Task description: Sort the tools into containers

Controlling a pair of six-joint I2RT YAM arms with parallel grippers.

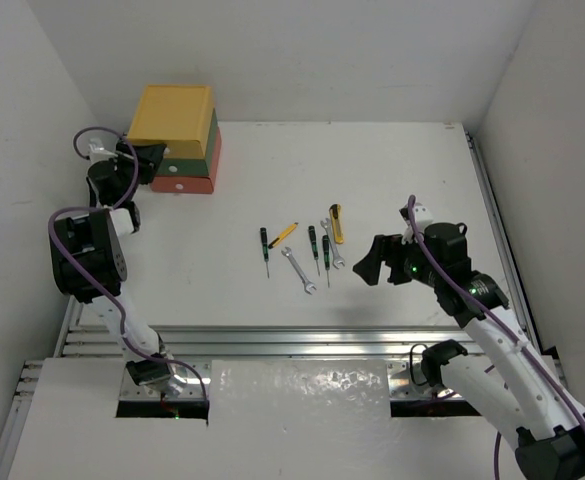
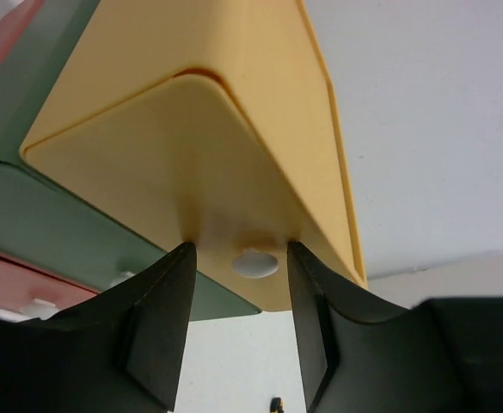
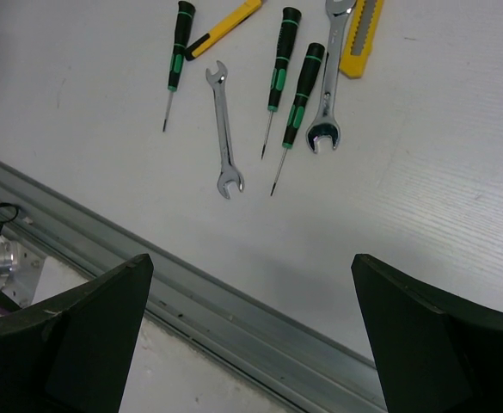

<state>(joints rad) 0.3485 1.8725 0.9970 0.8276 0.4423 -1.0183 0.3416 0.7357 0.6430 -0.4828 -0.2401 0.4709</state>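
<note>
1. The white knob (image 2: 254, 263) of the yellow drawer (image 2: 191, 129), the top one at the far left of the table (image 1: 402, 170), is framed between the fingers of the left pincer (image 2: 240, 251), which are apart and not yet closed.
2. The tools (image 3: 298, 86) are laid mid-table with their long axes near-to-far, just left of the right pincer (image 3: 251, 267), which is held wide apart.

Three stacked drawers (image 1: 177, 140): the yellow drawer (image 1: 172, 113) on top, the green drawer (image 2: 53, 224) in the middle, the red drawer (image 1: 184, 183) lowest, each with a white knob (image 2: 254, 262). Well right of them, flat in a loose row: three black screwdrivers (image 3: 279, 60), a slim yellow knife (image 3: 225, 26), two silver wrenches (image 3: 223, 129), and a yellow knife (image 3: 363, 39) farthest right.
</note>
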